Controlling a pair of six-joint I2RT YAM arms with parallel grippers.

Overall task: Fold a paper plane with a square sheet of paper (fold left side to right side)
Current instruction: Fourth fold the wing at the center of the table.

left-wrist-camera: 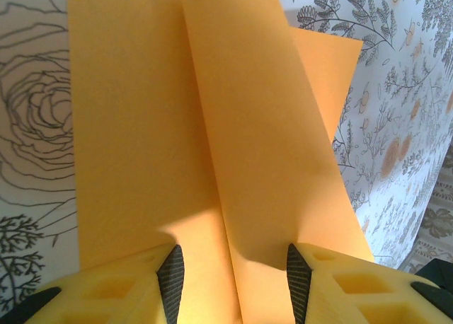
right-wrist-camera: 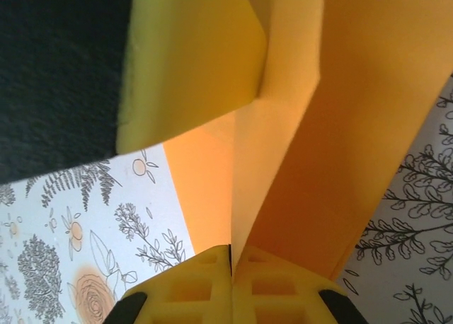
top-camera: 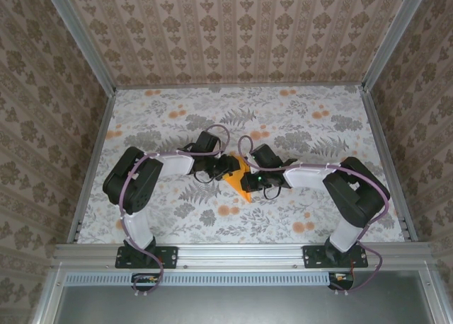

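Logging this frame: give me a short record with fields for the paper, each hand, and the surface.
paper: orange paper, folded into creased layers, at mid-table between the two arms
left: left hand open, fingers apart, the paper spanning the gap between them
right: right hand closed, a layer of the paper pinched between its fingers
surface: table with a floral print
fold stage: partly folded; the final plane shape cannot be confirmed
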